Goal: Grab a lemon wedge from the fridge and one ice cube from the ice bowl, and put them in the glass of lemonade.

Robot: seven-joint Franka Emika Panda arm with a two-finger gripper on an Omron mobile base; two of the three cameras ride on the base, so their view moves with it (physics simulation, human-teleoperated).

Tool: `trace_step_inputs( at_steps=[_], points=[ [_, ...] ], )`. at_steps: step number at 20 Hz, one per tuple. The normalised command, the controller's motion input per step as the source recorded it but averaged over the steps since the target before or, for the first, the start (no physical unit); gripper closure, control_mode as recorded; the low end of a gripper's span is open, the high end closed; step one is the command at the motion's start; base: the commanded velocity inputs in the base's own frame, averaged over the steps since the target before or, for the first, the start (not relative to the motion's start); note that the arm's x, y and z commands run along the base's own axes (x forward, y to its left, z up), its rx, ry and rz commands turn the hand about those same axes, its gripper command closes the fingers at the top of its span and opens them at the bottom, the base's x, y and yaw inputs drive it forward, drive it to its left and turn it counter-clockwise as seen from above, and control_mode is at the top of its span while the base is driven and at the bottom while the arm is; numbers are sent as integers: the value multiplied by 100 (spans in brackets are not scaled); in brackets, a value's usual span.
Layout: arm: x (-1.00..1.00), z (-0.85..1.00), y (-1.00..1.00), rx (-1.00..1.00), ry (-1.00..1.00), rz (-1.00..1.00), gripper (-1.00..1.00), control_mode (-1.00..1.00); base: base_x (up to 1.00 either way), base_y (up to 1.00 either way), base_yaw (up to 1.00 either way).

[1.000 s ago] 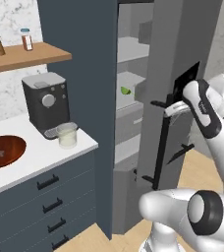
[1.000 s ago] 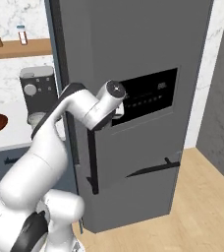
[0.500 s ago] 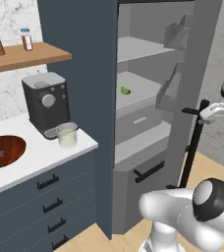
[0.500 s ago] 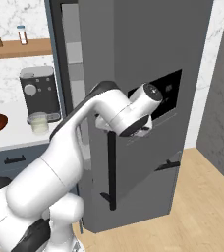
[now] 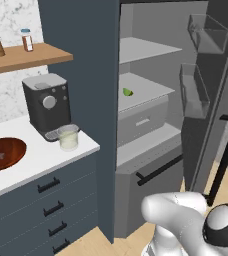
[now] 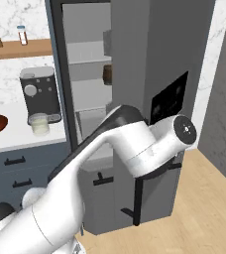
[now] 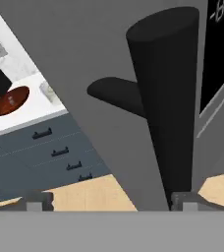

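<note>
The fridge [image 5: 151,120] stands wide open, its door [image 6: 149,49] swung out to the right. The lemon wedge [image 5: 127,92] lies on a middle shelf inside. On the white counter, the glass of lemonade [image 5: 68,138] stands in front of the coffee machine, and the ice bowl [image 5: 3,154] sits to its left. In the hand view my gripper [image 7: 111,202] is open, fingertips [image 7: 35,202] far apart. The door's black bar handle [image 7: 168,98] rises just by the right tip, with a wide gap to the left one. The bowl [image 7: 8,101] and the glass [image 7: 48,92] show far off.
A black-and-grey coffee machine [image 5: 47,104] stands behind the glass. A wooden wall shelf [image 5: 28,56] carries small bottles. Dark drawers [image 5: 51,200] run under the counter. My white arm [image 6: 130,149] reaches across the door's front. Wooden floor [image 6: 204,198] lies to the right.
The fridge door has swung much further open, with the arm following it to the right. The fingers have spread and let go of the bar handle.
</note>
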Motion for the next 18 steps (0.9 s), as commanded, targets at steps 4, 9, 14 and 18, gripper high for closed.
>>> trace_step_inputs(
  at_steps=[4, 9, 14, 18],
  points=[
    [-54, 68, -1, -2, -10, -11, -100, -100, 0, 0, 0],
    [-9, 82, 52, -12, -1, -9, -100, -100, 0, 0, 0],
    [33, 41, 100, -31, 2, -14, -100, -100, 0, 0, 0],
    [100, -36, 68, -52, 10, -37, -100, -100, 0, 0, 0]
  ],
)
